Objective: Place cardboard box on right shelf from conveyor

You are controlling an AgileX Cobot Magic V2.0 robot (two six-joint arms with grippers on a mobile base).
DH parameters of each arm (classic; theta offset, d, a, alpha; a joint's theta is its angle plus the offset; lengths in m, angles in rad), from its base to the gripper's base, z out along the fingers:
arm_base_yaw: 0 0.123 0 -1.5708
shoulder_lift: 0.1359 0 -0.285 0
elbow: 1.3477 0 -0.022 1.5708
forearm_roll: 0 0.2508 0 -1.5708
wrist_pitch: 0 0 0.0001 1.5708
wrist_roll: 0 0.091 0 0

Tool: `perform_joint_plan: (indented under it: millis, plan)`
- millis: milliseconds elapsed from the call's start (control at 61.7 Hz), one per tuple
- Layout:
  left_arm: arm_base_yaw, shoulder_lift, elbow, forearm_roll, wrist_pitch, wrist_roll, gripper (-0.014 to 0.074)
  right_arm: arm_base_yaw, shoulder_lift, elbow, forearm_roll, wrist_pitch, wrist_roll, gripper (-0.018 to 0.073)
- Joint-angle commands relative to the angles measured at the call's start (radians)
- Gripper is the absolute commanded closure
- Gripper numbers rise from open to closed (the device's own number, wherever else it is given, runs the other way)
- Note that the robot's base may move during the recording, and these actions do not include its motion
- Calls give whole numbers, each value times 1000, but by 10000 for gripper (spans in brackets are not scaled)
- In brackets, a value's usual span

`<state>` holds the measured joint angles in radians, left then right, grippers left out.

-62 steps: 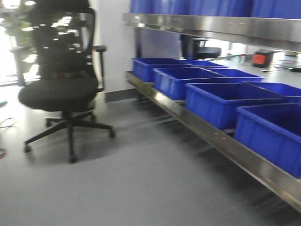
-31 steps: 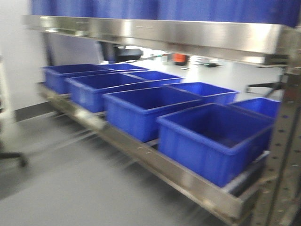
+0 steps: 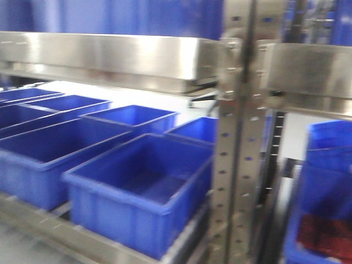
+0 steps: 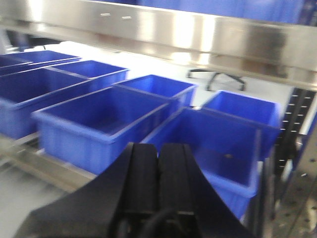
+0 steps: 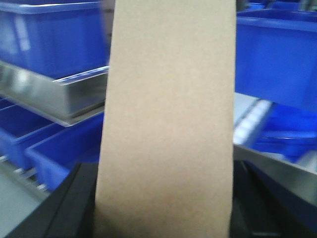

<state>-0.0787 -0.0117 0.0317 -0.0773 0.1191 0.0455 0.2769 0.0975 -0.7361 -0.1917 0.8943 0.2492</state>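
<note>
The cardboard box (image 5: pixel 168 114), plain tan and upright, fills the middle of the right wrist view. My right gripper (image 5: pixel 166 208) is shut on it, a black finger (image 5: pixel 74 203) showing on either side of its lower part. My left gripper (image 4: pixel 159 153) is shut with nothing in it, pointing at blue bins. In the front view a stainless-steel shelf with a tall lip runs across the top; its right-hand section (image 3: pixel 308 71) lies beyond a perforated upright (image 3: pixel 236 154). The conveyor is out of view.
Several open blue bins (image 3: pixel 137 192) stand in rows on the lower steel shelf (image 3: pixel 71 236), and another blue bin (image 3: pixel 324 214) sits right of the upright. More blue bins (image 3: pixel 121 16) rest on the upper shelf. An office chair base (image 4: pixel 218 77) shows behind the shelving.
The front view has swung to the right along the shelving. The office chair and open floor have left the view, and the perforated upright now stands near the middle.
</note>
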Motion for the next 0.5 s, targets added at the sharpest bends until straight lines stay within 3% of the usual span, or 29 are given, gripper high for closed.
perform_joint_plan:
  millis: [0, 486]
  plan:
    - [-6, -17, 9, -6, -88, 0, 712, -3, 20, -25, -18, -106, -9, 345]
    - [-6, -17, 9, -6, -88, 0, 712, -3, 20, -25, -18, -106, -9, 345]
